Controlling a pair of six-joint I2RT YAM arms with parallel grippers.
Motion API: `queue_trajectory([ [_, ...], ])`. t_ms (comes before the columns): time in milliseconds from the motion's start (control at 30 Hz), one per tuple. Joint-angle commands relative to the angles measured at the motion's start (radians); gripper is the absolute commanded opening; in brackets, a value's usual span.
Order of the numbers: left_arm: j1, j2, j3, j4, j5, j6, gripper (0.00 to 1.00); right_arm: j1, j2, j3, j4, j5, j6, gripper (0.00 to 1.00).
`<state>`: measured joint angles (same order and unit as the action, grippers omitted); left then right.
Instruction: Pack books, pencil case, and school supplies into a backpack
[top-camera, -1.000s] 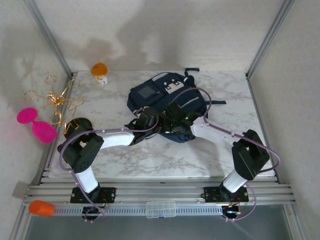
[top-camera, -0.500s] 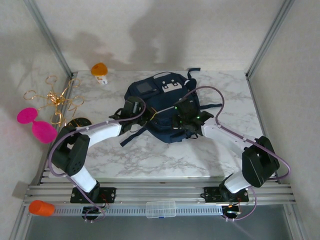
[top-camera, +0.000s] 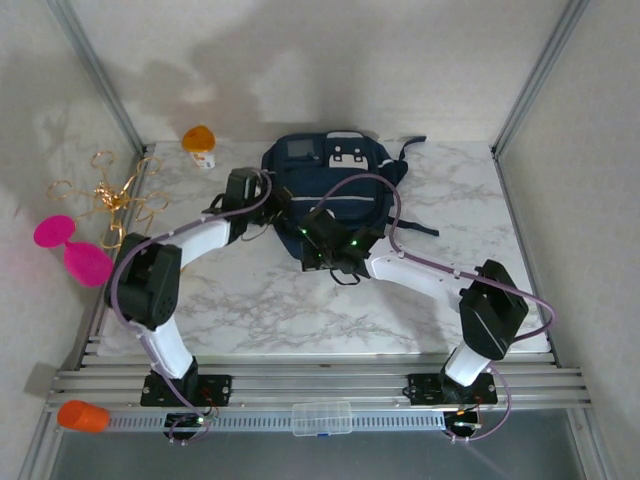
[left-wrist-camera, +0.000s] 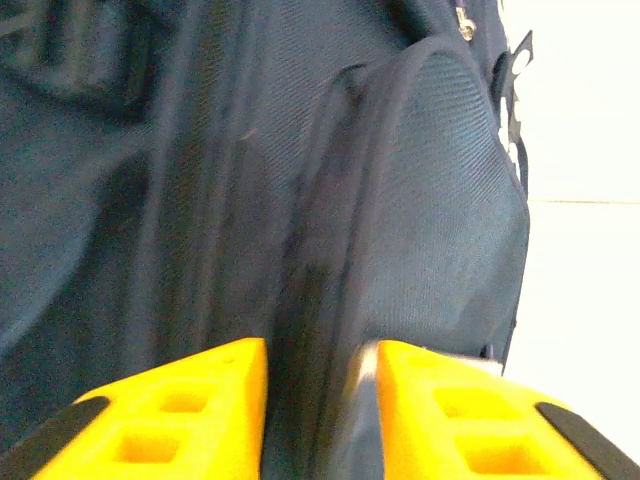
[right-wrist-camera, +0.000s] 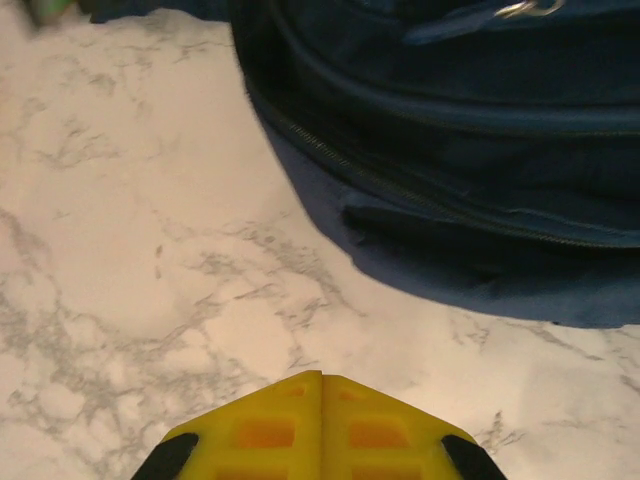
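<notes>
1. The backpack (top-camera: 310, 172) lies flat at the far centre of the marble table (top-camera: 260, 300). Its front faces up, the white patches sit toward the far wall, and the straps trail off to the right.
2. From the right wrist cam, the zip lines on the backpack (right-wrist-camera: 450, 120) look shut as far as they can be followed. What's inside can't be told.
3. Step in hand (a judgement): prob. late-stage handling of the bag itself, i.e. settling it or letting go of it, not loading. Neither gripper carries an item.
4. The left gripper (top-camera: 265, 198) is at the bag's left flank.
   - On the wrist cam the left gripper (left-wrist-camera: 320, 400) has its yellow fingers (left-wrist-camera: 165, 420) parted.
   - A ridge of navy fabric (left-wrist-camera: 320, 200) runs through the gap.
   - The ridge looks loose rather than pinched, though light contact w/ the pads can't be ruled out.
5. The right gripper (top-camera: 315, 240) is at the bag's near edge.
   - On the wrist cam its fingers are pressed together w/ nothing between them (right-wrist-camera: 322, 400).
   - It hangs over bare marble (right-wrist-camera: 120, 250) just off the hem.
6. Next move likely calls for two things.
   - The left arm stays at the bag, moving slightly in over its left side.
   - The right arm moves in over the bag, next to the left one.
7. Writing:
   - None is legible.
   - The white patches (top-camera: 345, 157) and a greyish panel (top-camera: 298, 150) on the bag's front are too small to read.
   - No brand can be made out on the zip hardware.
8. Further out, an orange capped object (top-camera: 198, 140) stands near the far-left corner, well apart from the bag.
</notes>
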<state>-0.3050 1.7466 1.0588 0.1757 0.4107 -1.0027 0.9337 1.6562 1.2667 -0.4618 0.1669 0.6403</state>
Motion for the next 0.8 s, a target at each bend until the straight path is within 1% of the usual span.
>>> queue_trajectory([
  [0,-0.013,-0.137,-0.134,0.121,-0.014,-0.073,0.38,-0.024,0.009,0.014,-0.017,0.044,0.0,0.0],
  [100,-0.04,-0.179,-0.141,0.046,-0.065,-0.056,0.47,-0.072,-0.03,-0.016,0.015,0.041,-0.018,0.0],
  [200,-0.066,-0.192,-0.129,0.03,-0.122,-0.066,0.51,-0.137,-0.034,-0.011,0.022,0.026,-0.067,0.01],
  [233,-0.069,-0.185,-0.119,0.023,-0.128,-0.078,0.52,-0.157,-0.027,0.0,0.014,0.017,-0.077,0.04],
  [300,-0.076,-0.152,-0.091,0.027,-0.125,-0.103,0.54,-0.179,-0.012,0.015,0.025,-0.01,-0.101,0.22],
  [333,-0.081,-0.134,-0.078,0.026,-0.131,-0.11,0.55,-0.181,0.0,0.022,0.032,-0.015,-0.106,0.25],
  [400,-0.094,-0.088,-0.039,0.019,-0.146,-0.114,0.55,-0.181,0.039,0.06,0.032,-0.029,-0.098,0.36],
  [467,-0.098,-0.053,-0.015,0.002,-0.171,-0.128,0.55,-0.181,0.076,0.099,0.031,-0.05,-0.073,0.41],
  [533,-0.098,-0.035,-0.018,0.02,-0.2,-0.16,0.53,-0.181,0.11,0.118,0.034,-0.046,-0.004,0.46],
  [600,-0.099,-0.019,-0.022,0.065,-0.203,-0.181,0.52,-0.177,0.146,0.14,0.051,-0.042,0.048,0.47],
  [700,-0.1,0.01,0.012,0.034,-0.231,-0.187,0.48,-0.169,0.208,0.198,0.016,0.015,0.1,0.47],
  [767,-0.1,0.031,0.031,0.038,-0.229,-0.197,0.44,-0.169,0.245,0.237,0.003,0.018,0.111,0.45],
])
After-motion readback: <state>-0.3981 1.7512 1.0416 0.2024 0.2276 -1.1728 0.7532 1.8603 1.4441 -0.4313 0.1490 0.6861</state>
